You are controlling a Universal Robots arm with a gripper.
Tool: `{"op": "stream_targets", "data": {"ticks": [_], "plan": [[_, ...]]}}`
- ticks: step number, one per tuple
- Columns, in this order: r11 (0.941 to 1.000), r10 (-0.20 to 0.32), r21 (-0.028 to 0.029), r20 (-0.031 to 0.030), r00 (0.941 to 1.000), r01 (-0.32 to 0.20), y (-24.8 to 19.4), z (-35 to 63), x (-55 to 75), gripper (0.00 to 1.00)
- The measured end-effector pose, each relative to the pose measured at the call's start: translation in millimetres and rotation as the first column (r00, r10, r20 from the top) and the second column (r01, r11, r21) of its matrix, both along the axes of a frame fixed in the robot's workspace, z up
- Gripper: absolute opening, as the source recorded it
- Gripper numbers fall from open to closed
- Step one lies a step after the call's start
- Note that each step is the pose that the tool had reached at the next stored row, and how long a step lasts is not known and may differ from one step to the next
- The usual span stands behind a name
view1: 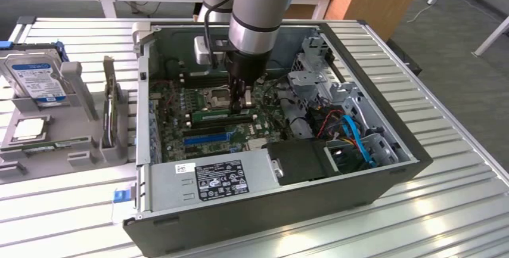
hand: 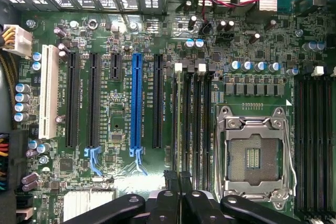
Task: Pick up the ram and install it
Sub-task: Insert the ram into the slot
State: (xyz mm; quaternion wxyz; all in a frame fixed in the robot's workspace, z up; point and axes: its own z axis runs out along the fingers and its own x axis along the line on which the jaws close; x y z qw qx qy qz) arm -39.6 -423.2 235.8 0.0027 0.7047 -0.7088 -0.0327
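The ram (view1: 216, 115), a narrow green stick with a pale label, stands on edge at the memory slots beside the CPU socket (view1: 216, 97) inside the open computer case (view1: 350, 180). My gripper (view1: 241, 106) reaches straight down into the case, its fingers shut on the ram's end toward the exterior view's right. In the wrist view the black fingertips (hand: 169, 178) sit close together over the memory slots (hand: 191, 124) next to the open CPU socket (hand: 254, 156). The ram is seen edge-on there and is hard to pick out.
The grey power supply (view1: 214, 177) fills the case's near side, with a drive cage and blue and orange cables (view1: 350, 133) at the exterior view's right. Left of the case, a grey tray (view1: 80, 157) holds a hard drive (view1: 36, 79), a CPU (view1: 28, 128) and an upright card (view1: 111, 112).
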Motion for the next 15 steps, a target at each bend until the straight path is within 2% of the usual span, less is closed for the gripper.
{"op": "stream_targets", "data": {"ticks": [15], "plan": [[1.0000,0.000,0.0000,0.0001,1.0000,0.000,0.0,-2.3,-0.8,0.12]]}}
